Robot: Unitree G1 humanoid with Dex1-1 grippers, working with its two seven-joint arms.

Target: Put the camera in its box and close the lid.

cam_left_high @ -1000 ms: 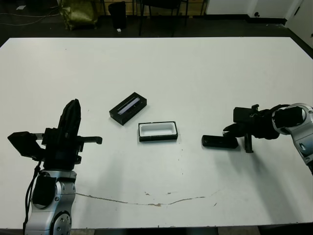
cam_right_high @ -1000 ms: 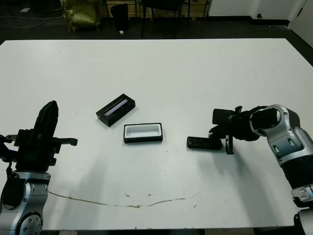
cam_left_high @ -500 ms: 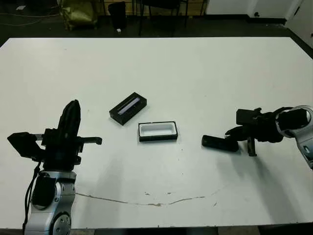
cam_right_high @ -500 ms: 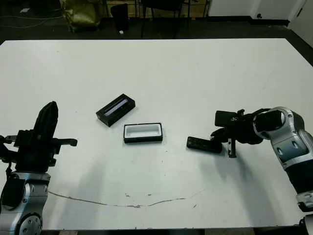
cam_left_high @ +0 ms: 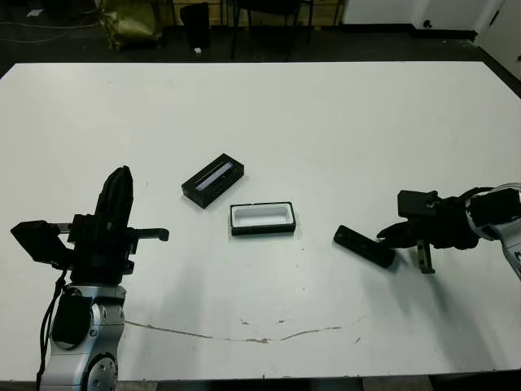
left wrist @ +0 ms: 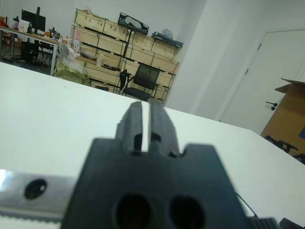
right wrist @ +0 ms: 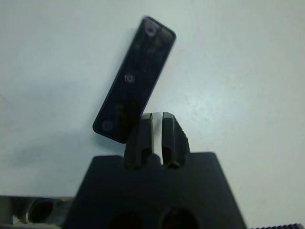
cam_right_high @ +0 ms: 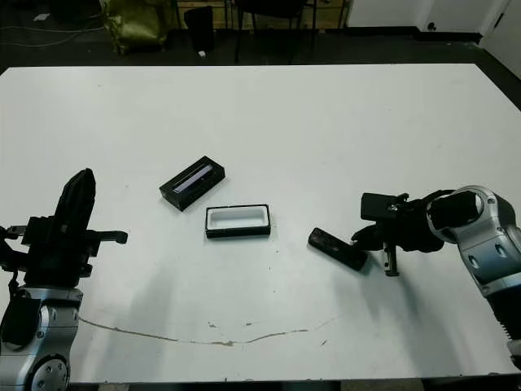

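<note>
The camera (cam_left_high: 364, 246) is a slim black bar lying diagonally on the white table, right of centre. My right gripper (cam_left_high: 386, 237) is low at the camera's right end, its fingers shut with nothing between them. In the right wrist view the fingertips (right wrist: 164, 119) sit just over the near end of the camera (right wrist: 135, 78). The box (cam_left_high: 262, 218), a white-lined black tray, lies open at the centre. Just behind it to the left rests the lid (cam_left_high: 213, 180), with its silver stripe up. My left gripper (cam_left_high: 121, 174) is shut and raised at the near left, far from everything.
A thin crack line (cam_left_high: 244, 332) runs along the table near its front edge. Beyond the far edge are a dark floor, chair legs and a gold bag (cam_left_high: 130, 20). The left wrist view shows crates and an office chair (left wrist: 143, 78) in the room.
My right gripper has shifted right and toward the front edge. The camera's right end swung with it, so the bar now lies diagonally. The left arm, box and lid have not moved.
</note>
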